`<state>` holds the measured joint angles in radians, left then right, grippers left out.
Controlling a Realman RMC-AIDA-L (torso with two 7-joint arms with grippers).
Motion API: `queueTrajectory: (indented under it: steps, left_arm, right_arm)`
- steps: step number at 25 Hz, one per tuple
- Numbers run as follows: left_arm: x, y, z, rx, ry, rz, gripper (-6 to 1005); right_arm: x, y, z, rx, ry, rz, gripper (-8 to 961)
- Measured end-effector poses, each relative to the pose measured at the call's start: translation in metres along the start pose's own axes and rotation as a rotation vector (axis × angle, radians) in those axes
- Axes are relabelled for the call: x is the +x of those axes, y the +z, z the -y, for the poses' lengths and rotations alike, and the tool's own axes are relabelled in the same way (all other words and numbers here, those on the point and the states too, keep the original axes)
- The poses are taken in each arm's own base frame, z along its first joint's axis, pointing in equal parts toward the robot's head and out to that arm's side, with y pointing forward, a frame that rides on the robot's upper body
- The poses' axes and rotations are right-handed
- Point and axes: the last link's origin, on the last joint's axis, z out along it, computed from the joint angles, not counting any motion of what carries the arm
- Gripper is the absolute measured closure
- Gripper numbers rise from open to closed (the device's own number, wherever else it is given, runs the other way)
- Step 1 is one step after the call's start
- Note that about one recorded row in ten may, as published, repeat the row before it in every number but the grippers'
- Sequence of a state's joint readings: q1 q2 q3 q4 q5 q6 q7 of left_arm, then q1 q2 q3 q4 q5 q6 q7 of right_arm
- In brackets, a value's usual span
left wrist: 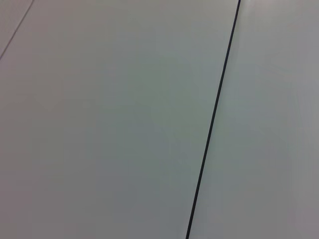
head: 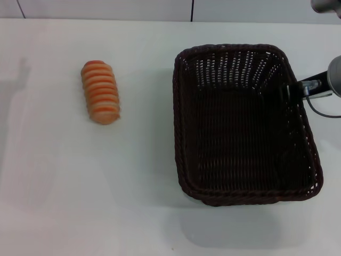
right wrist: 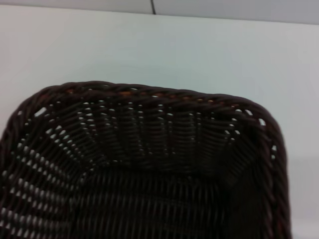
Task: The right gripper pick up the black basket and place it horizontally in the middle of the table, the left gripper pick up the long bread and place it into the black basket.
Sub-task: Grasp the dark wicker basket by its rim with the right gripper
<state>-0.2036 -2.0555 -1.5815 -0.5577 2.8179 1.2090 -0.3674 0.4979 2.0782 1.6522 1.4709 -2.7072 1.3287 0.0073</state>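
Reaching in from the right edge of the head view, the right gripper [head: 292, 89] sits at the right-hand rim of the black basket [head: 242, 125], one dark finger seemingly inside the wall and the rest outside it; it looks set on the braided rim, though whether the jaws bear on the wicker cannot be told from here. The basket stands right of centre on the table [head: 133, 202], its long side running away from the robot, and there is a shadow under its near edge, though whether it is slightly lifted or not would be only a guess. The right wrist view looks down into the empty basket, across its far wall and rim to bare white tabletop beyond. The long bread [head: 100, 92] lies well apart to the left, untouched, also pointing away from the robot. The left gripper shows in no view; its wrist camera sees only a pale surface crossed by a thin dark seam. By this reckoning the task is in its first half: the basket awaits turning and centring, and the whole bread step remains.
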Motion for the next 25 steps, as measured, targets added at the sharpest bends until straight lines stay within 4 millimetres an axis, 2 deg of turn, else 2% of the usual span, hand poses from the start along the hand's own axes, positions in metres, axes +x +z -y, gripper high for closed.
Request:
queueTrajectory:
  steps: [2, 7, 11, 16, 25]
  left_arm:
    - [0.000, 0.000, 0.000, 0.000, 0.000, -0.002, 138]
    - [0.003, -0.002, 0.001, -0.001, 0.000, -0.018, 138]
    - [0.005, -0.002, 0.001, -0.003, 0.001, -0.025, 137]
    - [0.005, -0.002, 0.001, -0.004, 0.000, -0.026, 137]
    - [0.005, -0.006, 0.002, 0.001, -0.006, -0.020, 137]
  right_arm:
    - [-0.001, 0.000, -0.002, -0.003, 0.008, 0.006, 144]
    - [-0.001, 0.000, 0.000, -0.001, 0.014, 0.011, 282]
    - [-0.001, 0.000, 0.000, -0.001, 0.012, 0.011, 528]
    - [-0.003, -0.001, 0.001, 0.003, -0.002, 0.028, 749]
    - [-0.013, -0.015, 0.010, 0.026, -0.121, 0.101, 764]
